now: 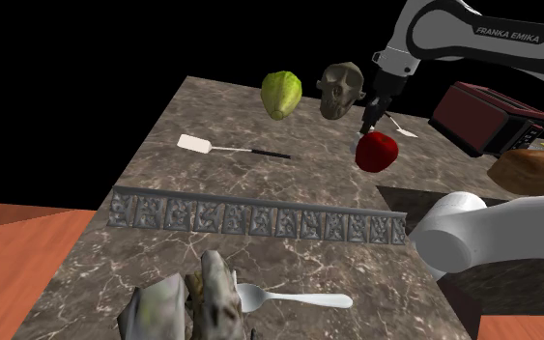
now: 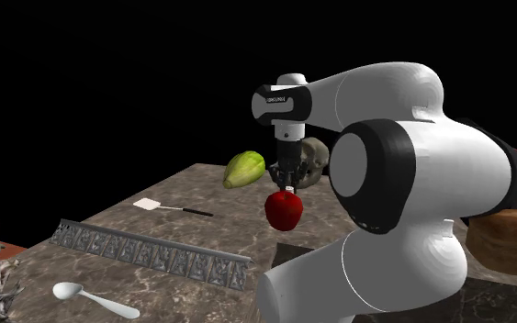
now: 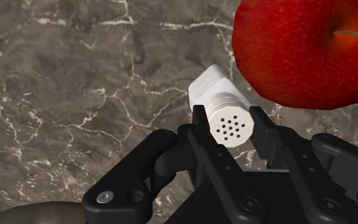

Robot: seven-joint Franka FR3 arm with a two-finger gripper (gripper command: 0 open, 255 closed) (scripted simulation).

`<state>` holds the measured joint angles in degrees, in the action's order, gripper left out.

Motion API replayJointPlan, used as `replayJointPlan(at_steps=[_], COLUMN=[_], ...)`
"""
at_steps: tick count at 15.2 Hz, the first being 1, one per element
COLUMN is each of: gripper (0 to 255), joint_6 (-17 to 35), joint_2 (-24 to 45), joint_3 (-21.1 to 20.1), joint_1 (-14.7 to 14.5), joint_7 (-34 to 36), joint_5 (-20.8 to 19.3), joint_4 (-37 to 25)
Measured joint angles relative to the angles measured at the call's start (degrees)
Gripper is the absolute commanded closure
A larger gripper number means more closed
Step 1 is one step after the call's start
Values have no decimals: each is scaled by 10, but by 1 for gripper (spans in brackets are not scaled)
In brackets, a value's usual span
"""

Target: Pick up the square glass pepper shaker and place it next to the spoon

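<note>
Firstly, in the shoulder view, the hand (image 1: 369,127) is hanging at 2 o'clock over the marble desk (image 1: 163,184), close at the 11 o'clock side of a red apple (image 1: 377,151). A skull (image 1: 342,90) is sitting at the hand's 10 o'clock. The spoon (image 1: 294,297) is lying well apart at 6 o'clock, on the near side of an ornate strip (image 1: 260,220).

In the second exterior view, the hand is pointing straight down at the apple's 12 o'clock, and the spoon is lying at 8 o'clock.

In the wrist view, the hand is gripping the white pepper shaker (image 3: 214,89), both fingers (image 3: 263,130) pressing on its perforated cap. The pepper shaker is sitting just beside the apple, over the desk; whether it is touching the desk cannot be told.
</note>
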<state>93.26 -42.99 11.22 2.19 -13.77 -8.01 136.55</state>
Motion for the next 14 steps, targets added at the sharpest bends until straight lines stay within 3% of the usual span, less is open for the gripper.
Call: replayJointPlan(at_steps=[14], gripper=[255], joint_6=[-96], joint_2=[28], joint_3=[-8], joint_1=[-5], joint_7=[-5], joint_5=[9], joint_4=[-124])
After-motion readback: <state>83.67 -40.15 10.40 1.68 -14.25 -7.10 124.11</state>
